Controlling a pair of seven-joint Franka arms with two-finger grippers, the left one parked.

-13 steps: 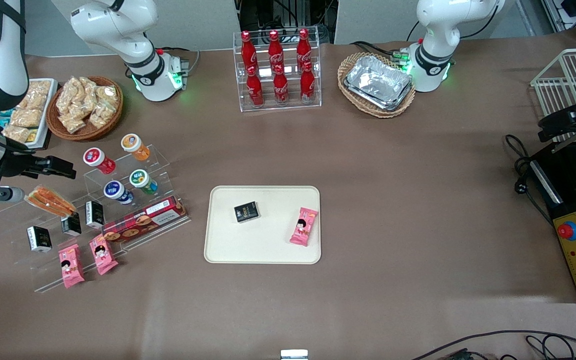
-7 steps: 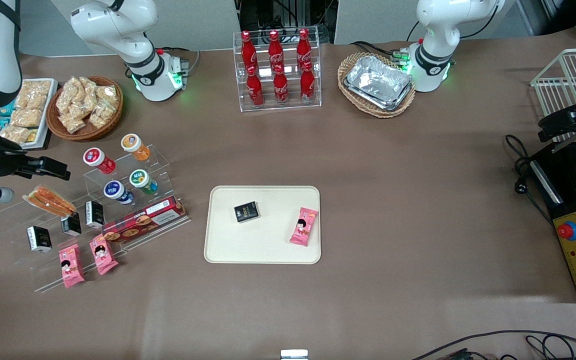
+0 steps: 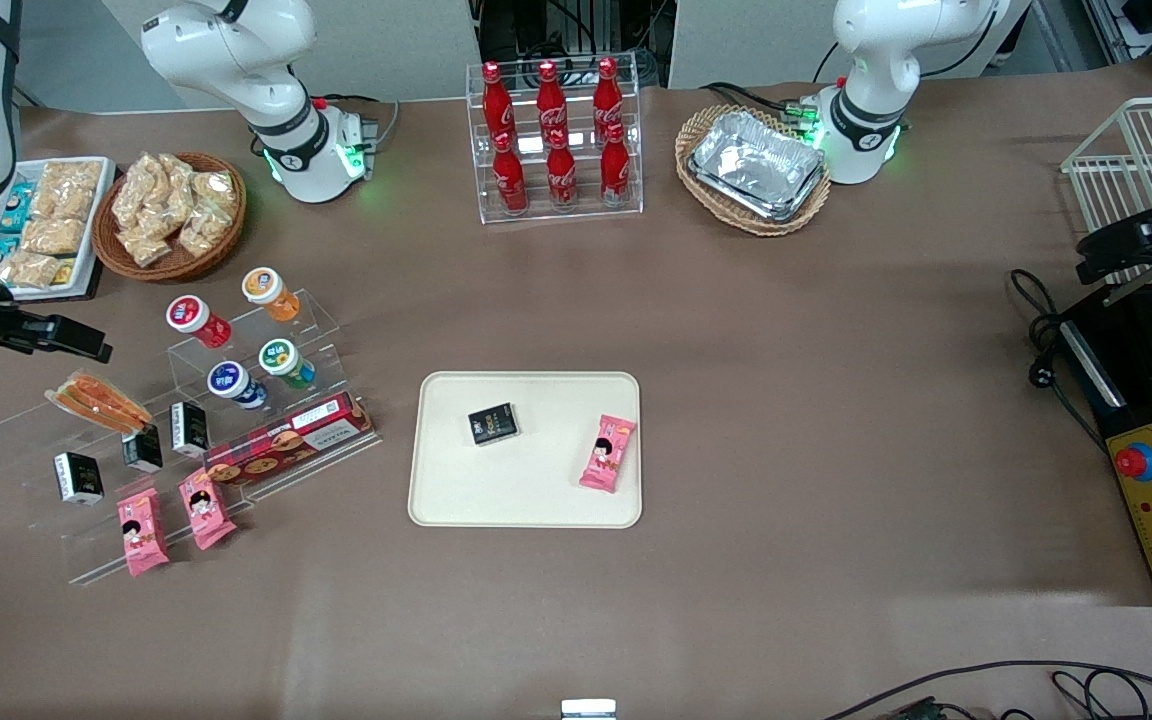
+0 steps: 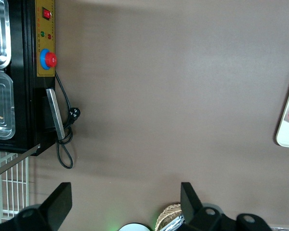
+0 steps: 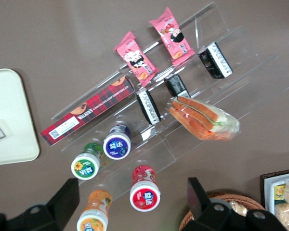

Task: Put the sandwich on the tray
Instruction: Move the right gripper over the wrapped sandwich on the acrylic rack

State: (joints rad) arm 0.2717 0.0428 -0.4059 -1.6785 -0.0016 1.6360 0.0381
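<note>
The working arm reaches in over its end of the bench, the tool [image 5: 130, 204] held high with its fingers spread apart and nothing between them. Below the tool, the sandwich [image 3: 99, 400] lies on the clear stepped rack [image 3: 176, 440], well apart from the tray [image 3: 526, 500].

The sandwich [image 3: 99, 400] shows orange filling in pale bread. The tray [image 3: 526, 500] is cream; the biscuit box [image 3: 288, 440] is red tartan; the gripper [image 5: 130, 204] is black
</note>
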